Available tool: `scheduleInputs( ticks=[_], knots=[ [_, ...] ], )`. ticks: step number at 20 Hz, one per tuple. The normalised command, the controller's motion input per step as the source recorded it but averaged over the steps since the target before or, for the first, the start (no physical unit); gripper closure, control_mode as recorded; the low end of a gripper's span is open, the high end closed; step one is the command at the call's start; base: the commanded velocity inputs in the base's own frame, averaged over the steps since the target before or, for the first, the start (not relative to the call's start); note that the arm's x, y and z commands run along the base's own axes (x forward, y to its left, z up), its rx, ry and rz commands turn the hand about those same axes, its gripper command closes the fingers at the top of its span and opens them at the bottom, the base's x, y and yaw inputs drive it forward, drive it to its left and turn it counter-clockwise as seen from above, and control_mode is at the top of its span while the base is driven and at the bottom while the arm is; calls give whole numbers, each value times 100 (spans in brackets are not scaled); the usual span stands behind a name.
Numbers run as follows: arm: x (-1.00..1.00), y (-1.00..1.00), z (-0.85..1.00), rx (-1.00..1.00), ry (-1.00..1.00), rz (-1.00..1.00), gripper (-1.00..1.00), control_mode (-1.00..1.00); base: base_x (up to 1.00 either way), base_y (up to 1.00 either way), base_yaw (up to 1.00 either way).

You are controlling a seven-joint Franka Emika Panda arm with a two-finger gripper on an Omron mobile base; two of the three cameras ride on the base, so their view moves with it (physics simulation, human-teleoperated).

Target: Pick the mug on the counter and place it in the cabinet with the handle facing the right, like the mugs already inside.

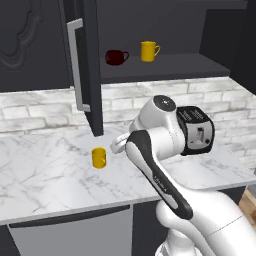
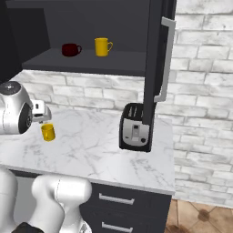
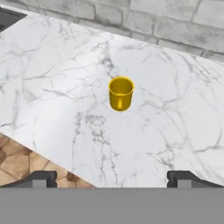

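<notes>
I found the golden-yellow mug [image 3: 120, 93] upright on the marble table [image 3: 52, 87], untouched. My pincer [image 3: 112, 179] hovered above it, tips spread wide, gripping nothing.

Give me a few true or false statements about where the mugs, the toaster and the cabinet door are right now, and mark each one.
1. The golden-yellow mug stands upright on the counter. True.
2. The gripper is shut on the mug. False: its jaws are spread apart with nothing between them, and the mug sits apart from them, ahead on the marble.
3. Two mugs sit on the cabinet shelf, the dark red mug and the lemon-yellow mug. True.
4. The cabinet door is closed. False: it stands open, showing the shelf.
5. The toaster is on the shelf. False: it sits on the counter.
</notes>
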Motion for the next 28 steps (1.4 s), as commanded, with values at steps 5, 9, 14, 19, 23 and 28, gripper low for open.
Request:
scheduleInputs(
  ticks=[5, 9, 14, 19, 23, 28],
  knots=[
    [19, 9, -22, 0, 0, 0, -100, -100, 0, 0, 0],
    [18, 5, -26, 0, 0, 0, -100, -100, 0, 0, 0],
    [20, 1, -23, 0, 0, 0, -100, -100, 0, 0, 0],
    [18, 1, -22, 0, 0, 0, -100, -100, 0, 0, 0],
    [14, 10, -25, 0, 0, 0, -100, -100, 0, 0, 0],
    [9, 10, -14, 0, 0, 0, -100, -100, 0, 0, 0]
  ],
)
